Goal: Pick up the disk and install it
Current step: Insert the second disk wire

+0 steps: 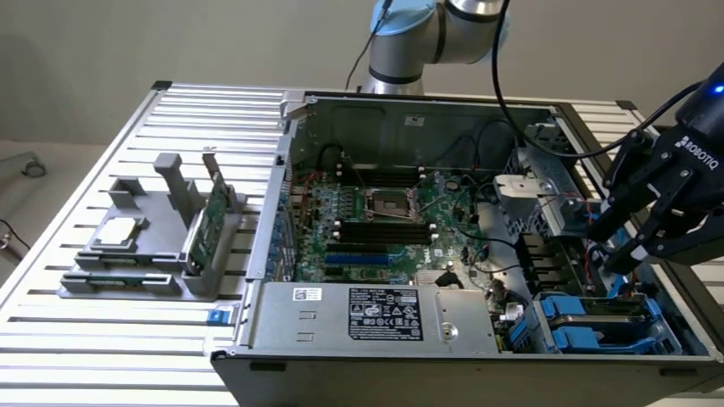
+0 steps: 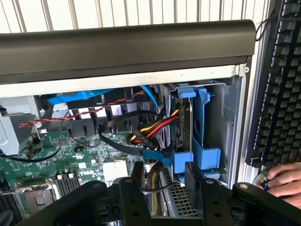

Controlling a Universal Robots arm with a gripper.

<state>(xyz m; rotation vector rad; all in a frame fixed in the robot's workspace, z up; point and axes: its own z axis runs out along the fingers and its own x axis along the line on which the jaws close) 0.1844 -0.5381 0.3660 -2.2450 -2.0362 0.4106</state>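
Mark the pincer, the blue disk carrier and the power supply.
pincer (image 1: 633,242), exterior view, between its fingertips
blue disk carrier (image 2: 197,150), wrist view, blue rail
power supply (image 1: 374,315), exterior view, label side

The disk (image 2: 184,129) stands on edge in a bay at the corner of the open computer case, framed by blue plastic carrier rails. From the wrist view its thin dark edge shows between the blue rails. In the exterior view its blue carrier (image 1: 594,322) sits low in the case's corner, toward that view's right.
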